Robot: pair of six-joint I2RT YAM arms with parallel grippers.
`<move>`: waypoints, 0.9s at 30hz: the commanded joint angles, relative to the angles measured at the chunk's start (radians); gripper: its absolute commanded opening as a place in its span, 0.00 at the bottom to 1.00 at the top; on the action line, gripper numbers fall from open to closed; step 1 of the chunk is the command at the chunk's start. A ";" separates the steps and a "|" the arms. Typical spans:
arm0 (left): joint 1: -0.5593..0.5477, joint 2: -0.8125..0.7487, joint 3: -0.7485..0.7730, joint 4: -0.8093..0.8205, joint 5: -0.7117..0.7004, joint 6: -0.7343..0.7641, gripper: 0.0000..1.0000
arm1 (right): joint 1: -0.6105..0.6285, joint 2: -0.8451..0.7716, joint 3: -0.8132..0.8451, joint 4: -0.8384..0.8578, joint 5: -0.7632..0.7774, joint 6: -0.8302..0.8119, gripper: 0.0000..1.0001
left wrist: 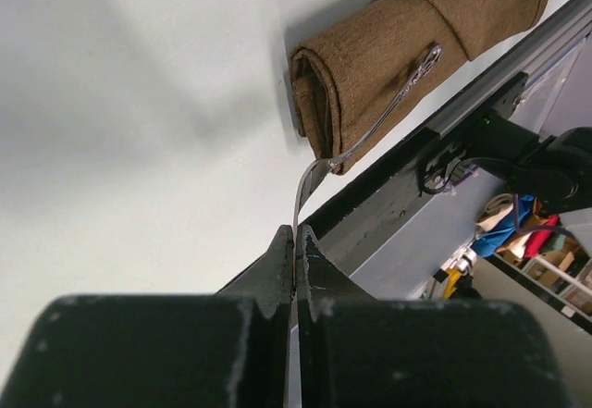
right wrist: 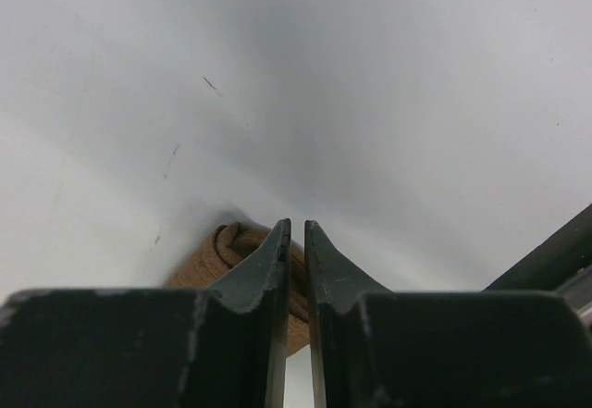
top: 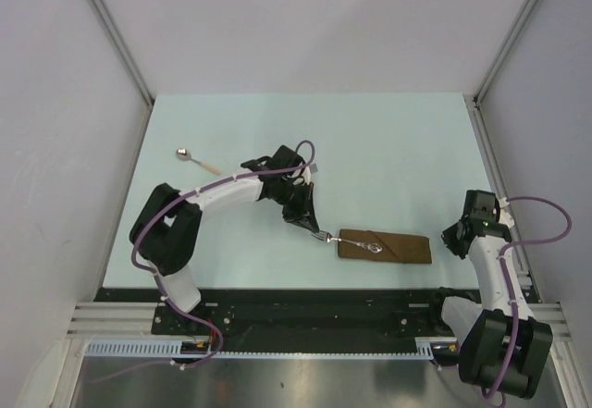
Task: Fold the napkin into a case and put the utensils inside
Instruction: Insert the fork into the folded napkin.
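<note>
The napkin lies folded as a narrow brown case (top: 407,250) near the table's front edge; it also shows in the left wrist view (left wrist: 388,47). My left gripper (top: 313,229) is shut on the tine end of the silver fork (top: 347,241), just left of the case's open left end. In the left wrist view the gripper (left wrist: 296,237) pinches the fork (left wrist: 370,130), whose handle lies on top of the cloth. The spoon (top: 199,161) lies at the far left of the table. My right gripper (top: 452,239) is shut and empty, just right of the case's right end (right wrist: 208,255).
The table's black front rail (top: 305,295) runs close below the case. Metal frame posts (top: 495,66) and grey walls bound the table at back and sides. The right arm's cable (top: 555,223) loops past the table's right edge.
</note>
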 commanded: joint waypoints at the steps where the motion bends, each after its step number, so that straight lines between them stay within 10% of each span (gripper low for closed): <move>1: -0.014 0.026 0.070 -0.042 -0.006 -0.085 0.00 | -0.004 0.012 -0.005 0.039 0.040 0.006 0.15; 27: -0.072 0.043 0.011 0.187 -0.044 -0.371 0.00 | 0.010 0.118 -0.083 0.156 -0.032 -0.007 0.12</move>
